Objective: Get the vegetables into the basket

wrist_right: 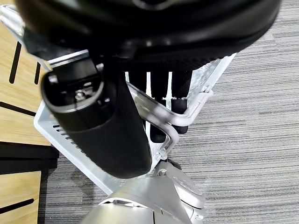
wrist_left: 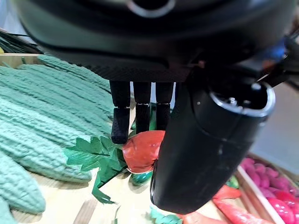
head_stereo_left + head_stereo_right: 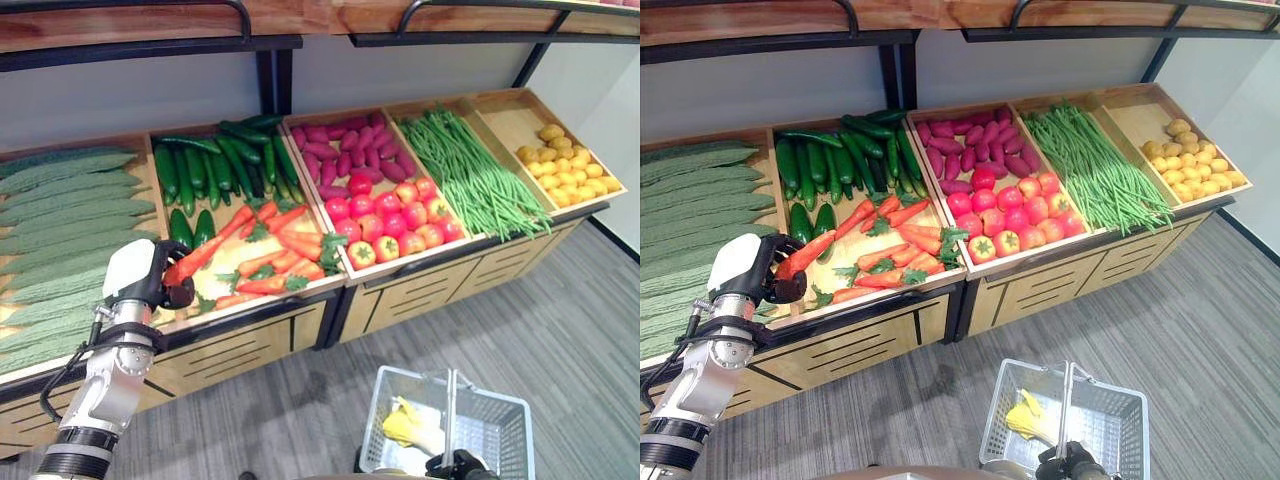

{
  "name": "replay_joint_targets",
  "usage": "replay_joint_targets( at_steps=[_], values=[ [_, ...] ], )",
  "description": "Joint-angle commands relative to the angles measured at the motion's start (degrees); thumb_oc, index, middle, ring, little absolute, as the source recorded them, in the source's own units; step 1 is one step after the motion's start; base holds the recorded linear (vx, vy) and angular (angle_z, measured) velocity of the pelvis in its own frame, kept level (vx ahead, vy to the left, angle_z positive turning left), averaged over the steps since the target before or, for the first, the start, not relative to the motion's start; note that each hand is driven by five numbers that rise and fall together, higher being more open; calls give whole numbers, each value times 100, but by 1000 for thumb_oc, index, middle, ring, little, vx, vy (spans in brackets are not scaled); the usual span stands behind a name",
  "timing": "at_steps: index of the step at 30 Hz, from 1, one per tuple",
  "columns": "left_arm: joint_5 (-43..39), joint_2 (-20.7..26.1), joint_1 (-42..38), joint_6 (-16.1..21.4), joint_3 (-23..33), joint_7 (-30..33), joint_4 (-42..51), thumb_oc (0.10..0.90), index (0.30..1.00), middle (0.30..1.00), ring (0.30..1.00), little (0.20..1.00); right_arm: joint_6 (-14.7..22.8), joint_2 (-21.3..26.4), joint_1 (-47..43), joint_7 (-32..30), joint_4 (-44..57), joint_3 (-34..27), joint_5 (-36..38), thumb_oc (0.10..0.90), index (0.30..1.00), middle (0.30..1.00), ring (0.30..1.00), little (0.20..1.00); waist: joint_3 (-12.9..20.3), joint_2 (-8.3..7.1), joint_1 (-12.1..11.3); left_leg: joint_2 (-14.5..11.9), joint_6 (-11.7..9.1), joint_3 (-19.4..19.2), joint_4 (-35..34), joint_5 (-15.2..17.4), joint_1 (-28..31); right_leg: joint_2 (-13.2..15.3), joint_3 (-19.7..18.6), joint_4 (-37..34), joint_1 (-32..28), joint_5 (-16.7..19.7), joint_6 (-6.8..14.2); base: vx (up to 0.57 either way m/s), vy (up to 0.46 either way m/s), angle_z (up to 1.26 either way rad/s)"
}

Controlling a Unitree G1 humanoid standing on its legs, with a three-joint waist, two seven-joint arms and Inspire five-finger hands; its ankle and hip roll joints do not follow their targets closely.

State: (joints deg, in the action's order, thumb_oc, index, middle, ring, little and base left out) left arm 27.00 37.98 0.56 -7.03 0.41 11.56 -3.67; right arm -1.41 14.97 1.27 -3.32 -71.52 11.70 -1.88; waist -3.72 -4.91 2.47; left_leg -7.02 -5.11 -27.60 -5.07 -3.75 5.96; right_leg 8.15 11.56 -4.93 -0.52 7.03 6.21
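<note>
An orange carrot [image 3: 207, 250] with green leaves slants over the front left corner of the carrot crate [image 3: 262, 262]. My left hand [image 3: 165, 283] is shut on its thick leafy end; the left wrist view has that end [image 2: 141, 150] pinched between the fingers [image 2: 120, 122] and the thumb [image 2: 205, 144]. The light grey plastic basket [image 3: 505, 425] hangs low on the right over the grey floor. My right hand [image 3: 467, 466] is shut on the basket's handle [image 1: 158, 113], fingers [image 1: 179, 103] curled over the bar. A yellow vegetable [image 3: 404, 422] lies inside the basket.
Sloping wooden crates hold bitter gourds [image 3: 70, 215], cucumbers [image 3: 215, 165], purple vegetables [image 3: 350, 150], red tomatoes [image 3: 392, 220], green beans [image 3: 470, 175] and yellow vegetables [image 3: 563, 168]. A shelf with dark rails [image 3: 150, 50] runs above. Grey carpet lies in front of the stand.
</note>
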Motion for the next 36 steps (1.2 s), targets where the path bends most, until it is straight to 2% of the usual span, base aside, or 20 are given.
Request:
replay_joint_targets(
  at_steps=[1,6,8,10,14,16,29,36],
  values=[
    [98,149,-359,525,617,571,947,400,300,300,300,300,-74,185,206,-22,-286,280,-258,400,300,300,300,300,170,129,-44,76,-106,328,7,269,200,142,-4,187,172,134,398,-7,11,4],
    [-497,-228,-127,808,662,589,1469,400,300,300,300,300,-58,177,193,-52,-311,263,-260,400,300,300,300,300,207,139,-60,110,-75,382,7,299,246,180,24,220,123,125,404,-13,14,4],
    [-1270,-569,-148,1048,528,489,1707,400,300,300,300,300,-44,161,151,-82,-316,229,-224,400,300,300,300,300,225,131,-44,119,-61,399,7,304,262,208,41,236,110,132,405,-33,18,5],
    [-2459,-967,-134,1301,371,265,1806,400,300,300,300,300,-30,201,108,-110,-304,198,-211,400,300,300,300,300,218,156,-9,128,-46,411,7,348,309,216,45,252,72,114,421,-24,29,6],
    [-4135,-1372,-135,1462,-25,-262,1869,400,300,300,300,300,-4,254,31,-108,-309,121,-185,400,300,300,300,300,219,173,82,155,-9,363,7,372,366,207,-12,279,84,144,423,-22,27,2],
    [-4597,-1452,-145,1464,-187,-432,1896,400,300,300,300,300,16,261,17,-91,-314,115,-180,400,300,300,300,300,223,170,107,164,7,317,7,337,367,210,-57,306,131,181,411,-26,32,-7],
    [-4683,-1211,-329,1408,-366,-513,2074,400,300,300,300,300,64,281,193,-189,-314,-191,49,400,300,300,300,300,106,152,272,335,132,171,7,470,437,341,-245,399,259,259,520,-6,48,-7],
    [-4726,-1175,-707,1396,-594,-444,2004,400,300,300,300,300,80,294,287,-358,-241,-472,324,400,300,300,300,300,-20,167,545,543,209,-138,10,534,435,466,-531,441,532,555,694,-22,80,-25]
  ],
)
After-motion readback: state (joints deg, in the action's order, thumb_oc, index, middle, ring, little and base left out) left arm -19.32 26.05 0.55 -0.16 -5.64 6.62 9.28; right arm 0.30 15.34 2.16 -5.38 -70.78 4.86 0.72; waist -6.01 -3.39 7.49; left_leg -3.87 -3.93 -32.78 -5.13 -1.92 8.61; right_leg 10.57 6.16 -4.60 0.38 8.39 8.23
